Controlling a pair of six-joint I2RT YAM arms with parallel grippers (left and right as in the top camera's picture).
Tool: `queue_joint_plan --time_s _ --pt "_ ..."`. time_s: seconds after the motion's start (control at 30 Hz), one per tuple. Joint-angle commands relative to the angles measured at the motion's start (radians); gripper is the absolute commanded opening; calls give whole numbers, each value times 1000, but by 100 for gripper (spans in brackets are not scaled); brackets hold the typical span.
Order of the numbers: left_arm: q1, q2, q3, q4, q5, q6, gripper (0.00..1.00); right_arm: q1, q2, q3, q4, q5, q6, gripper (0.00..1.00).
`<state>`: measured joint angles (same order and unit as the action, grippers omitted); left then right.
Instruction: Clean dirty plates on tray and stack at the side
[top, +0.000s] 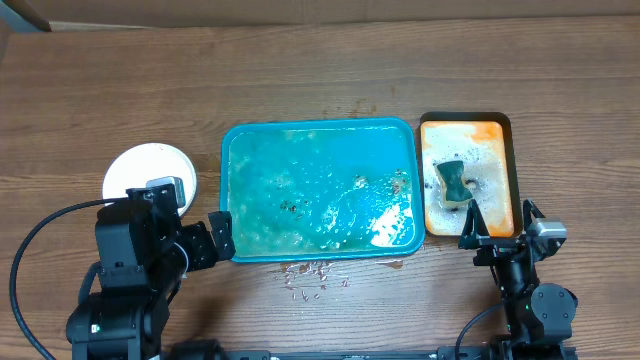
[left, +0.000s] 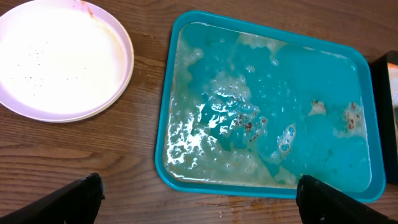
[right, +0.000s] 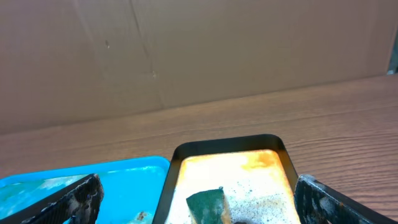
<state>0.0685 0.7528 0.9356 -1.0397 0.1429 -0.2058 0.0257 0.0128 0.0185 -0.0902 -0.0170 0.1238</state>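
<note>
The plates (top: 140, 168) sit stacked on the bare table left of the tray (top: 320, 124). The top plate (left: 62, 59) is white, with a small reddish speck at its far rim. The teal tray (left: 163, 155) holds only soapy water, foam and brown crumbs. My left gripper (top: 212, 240) hangs open at the tray's front-left corner; in the left wrist view its fingers (left: 68, 202) stand wide apart over the wood with nothing between them. My right gripper (top: 498, 225) is open over the near end of the orange tray.
The orange tray (top: 505, 160) of foam lies right of the teal tray, with a green sponge (top: 452, 182) in it. The sponge (right: 208, 205) shows low between my right fingers (right: 326, 199). Brown crumbs and wet marks (top: 312, 275) lie before the teal tray. A cardboard wall (right: 186, 50) stands behind.
</note>
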Motion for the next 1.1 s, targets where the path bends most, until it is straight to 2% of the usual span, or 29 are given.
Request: queue_joint_plan --time_s 0.0,1.07 --pt "-5 -1 -9 0 5 16 100 -4 -10 -11 6 16 1 100" --pt "-10 -35 -13 -2 3 29 100 -4 -10 -10 6 16 1 100"
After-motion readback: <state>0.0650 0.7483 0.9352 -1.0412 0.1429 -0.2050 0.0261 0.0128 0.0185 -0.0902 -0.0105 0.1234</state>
